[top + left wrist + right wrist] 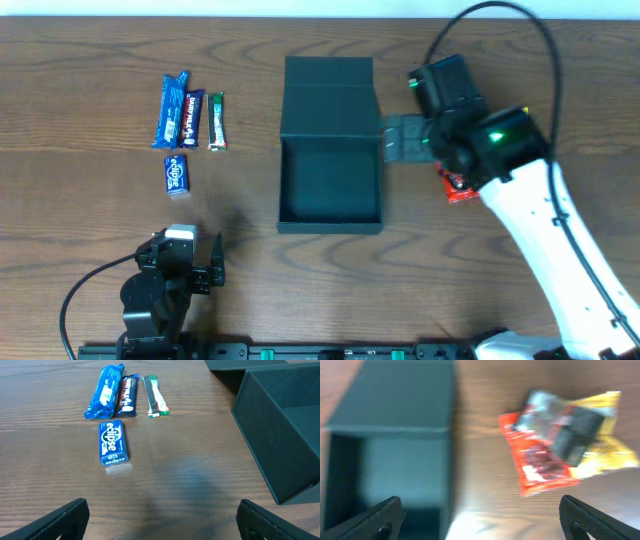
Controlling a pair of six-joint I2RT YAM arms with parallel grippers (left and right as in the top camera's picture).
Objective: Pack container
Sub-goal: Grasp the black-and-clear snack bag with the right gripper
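Wood-grain table (80, 60), nothing packed yet: container (330, 185) sits open and empty, lid flap laid back, just ahead-left of the right pincer (480, 520). Right pincer fingers are spread wide with nothing between them. Overlapping red, yellow and dark snack packets lie ahead of it, toward its right finger, clear of the container wall. Left pincer (162, 520) is also wide apart and empty, with the container ahead-right and four snacks ahead-left. Looks like the first-pick step. Next move probably: shift right pincer over a packet, drop, straddle, close, lift over the wall into the tray. Readable print: "eclipse" on the blue box (113, 442) nearest the left pincer. Beyond it blue wrapper (105, 391), dark bar (128, 395), green-white-red stick (155, 396): print too small. Packet print blurred.
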